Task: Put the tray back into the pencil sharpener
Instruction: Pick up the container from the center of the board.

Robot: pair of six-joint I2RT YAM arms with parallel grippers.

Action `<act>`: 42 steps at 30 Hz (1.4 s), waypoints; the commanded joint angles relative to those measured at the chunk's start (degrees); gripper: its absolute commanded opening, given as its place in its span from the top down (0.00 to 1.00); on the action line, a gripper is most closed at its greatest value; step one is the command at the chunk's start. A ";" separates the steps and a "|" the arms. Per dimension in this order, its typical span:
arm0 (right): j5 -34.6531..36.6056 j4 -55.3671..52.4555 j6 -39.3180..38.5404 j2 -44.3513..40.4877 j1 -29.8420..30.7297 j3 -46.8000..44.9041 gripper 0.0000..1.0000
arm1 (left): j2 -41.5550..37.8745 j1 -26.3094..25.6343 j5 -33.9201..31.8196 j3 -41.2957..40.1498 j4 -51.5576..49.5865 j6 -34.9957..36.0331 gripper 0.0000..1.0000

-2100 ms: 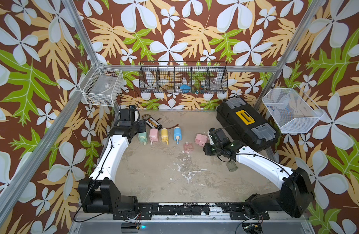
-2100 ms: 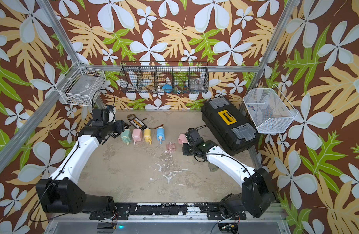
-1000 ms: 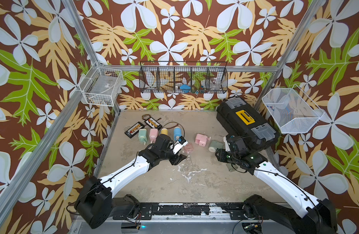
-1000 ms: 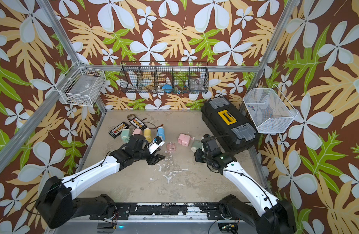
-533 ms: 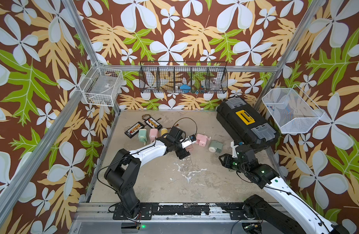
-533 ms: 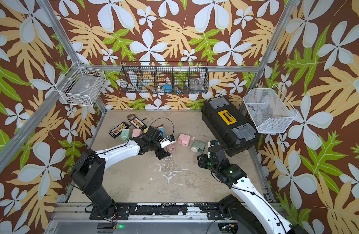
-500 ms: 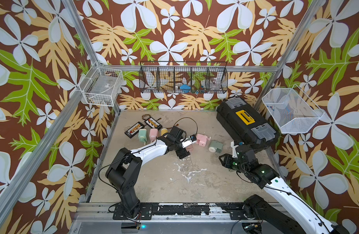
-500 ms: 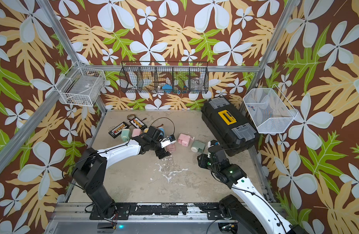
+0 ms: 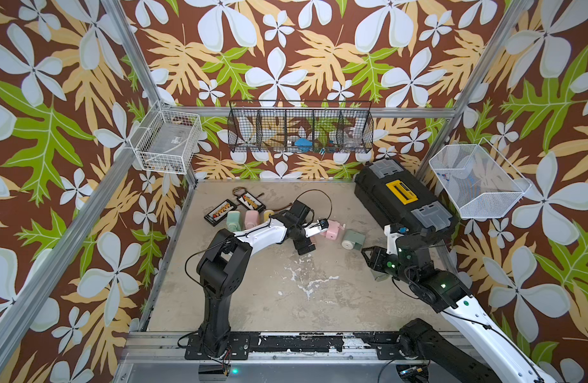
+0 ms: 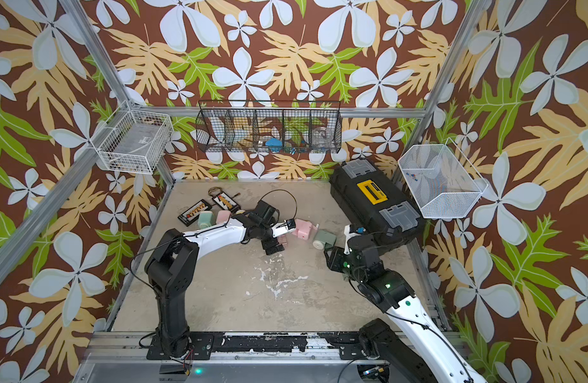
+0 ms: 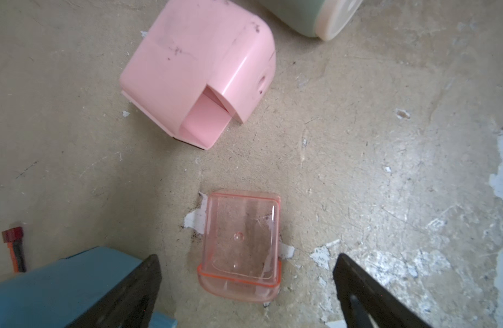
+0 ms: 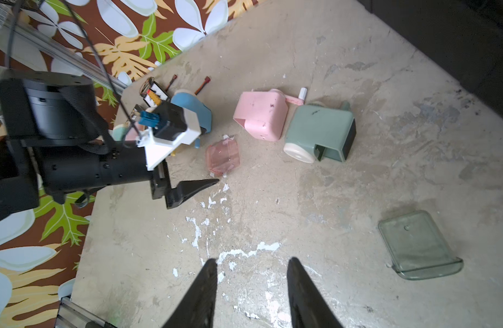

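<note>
My left gripper (image 11: 247, 255) hangs low over the table (image 9: 286, 298) with its jaws spread wide and gripping nothing. The pink tray (image 11: 241, 244) lies flat on the table between my two left fingers (image 11: 137, 286), open side up, with a clear gap to each finger. Near it but not touching sits the pink pencil sharpener (image 11: 196, 71), tipped on its side, with its empty slot open towards the tray. A blue sharpener (image 11: 60, 284) sits just beside one left finger, and a green sharpener (image 12: 318, 133) lies just beside the pink one.

My right gripper (image 12: 253, 259) hovers above bare table. Its jaws are parted with nothing between them. A clear green tray (image 12: 415, 244) lies on the table off to its side, well apart from the green sharpener, whose slot is also empty. In both top views the black toolbox (image 9: 402, 202) sits along the table's right edge, beyond my right wrist.
</note>
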 commanded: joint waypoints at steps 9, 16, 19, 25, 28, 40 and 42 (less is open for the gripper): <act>0.29 1.19 -0.93 -0.32 0.07 0.06 0.58 | 7.02 -0.81 -4.42 8.23 -6.45 -0.19 0.12; -0.33 1.05 -0.96 -0.29 -0.05 -0.59 0.58 | 9.12 -0.94 -4.53 9.55 -8.90 0.28 0.17; -0.35 1.01 -0.97 -0.36 -0.05 -0.64 0.58 | 9.59 -0.91 -3.92 9.90 -9.76 0.45 0.21; -0.39 0.99 -0.93 -0.38 -0.03 -0.69 0.58 | 10.52 -0.99 -3.47 10.59 -11.00 0.64 0.30; -0.32 1.00 -0.93 -0.38 -0.06 -0.77 0.58 | 10.42 -1.00 -2.88 10.72 -11.26 0.90 0.35; -0.21 0.92 -1.04 -0.83 0.02 -1.75 0.57 | 8.84 -0.99 -1.76 10.76 -12.10 1.26 0.48; 0.03 0.69 -1.23 -0.82 0.04 -1.93 0.57 | 7.78 -0.99 -1.08 10.67 -11.80 0.71 0.50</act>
